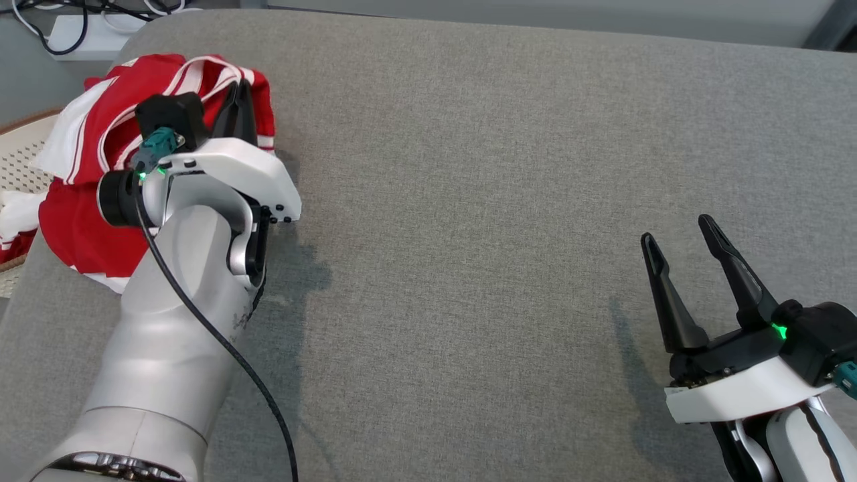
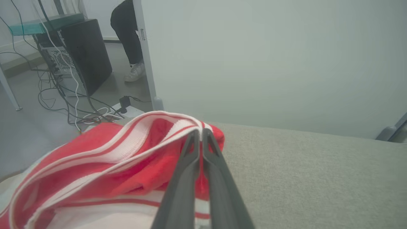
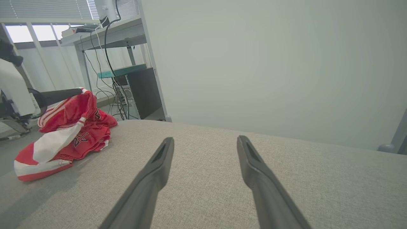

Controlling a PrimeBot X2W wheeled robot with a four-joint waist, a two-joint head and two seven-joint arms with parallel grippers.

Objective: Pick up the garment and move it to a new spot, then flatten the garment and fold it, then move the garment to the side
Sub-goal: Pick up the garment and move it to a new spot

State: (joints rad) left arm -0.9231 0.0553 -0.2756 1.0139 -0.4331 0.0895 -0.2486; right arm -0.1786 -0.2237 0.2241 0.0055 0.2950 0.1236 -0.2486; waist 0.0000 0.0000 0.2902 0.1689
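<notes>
Left gripper (image 2: 200,133) clenched on the striped ribbed band of the red-and-white garment (image 1: 73,221). The garment sits crumpled at the far-left corner of the grey padded table (image 1: 502,201), partly hanging over the edge. Grabbing the band likely lets the cloth lift and unfurl for the move. Right gripper (image 1: 676,231) released, jaws wide, over bare table, well apart from the garment, probably parked for flattening.

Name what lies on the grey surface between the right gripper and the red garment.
Nothing; bare grey surface separates right gripper and garment, seen in head and right wrist views.
</notes>
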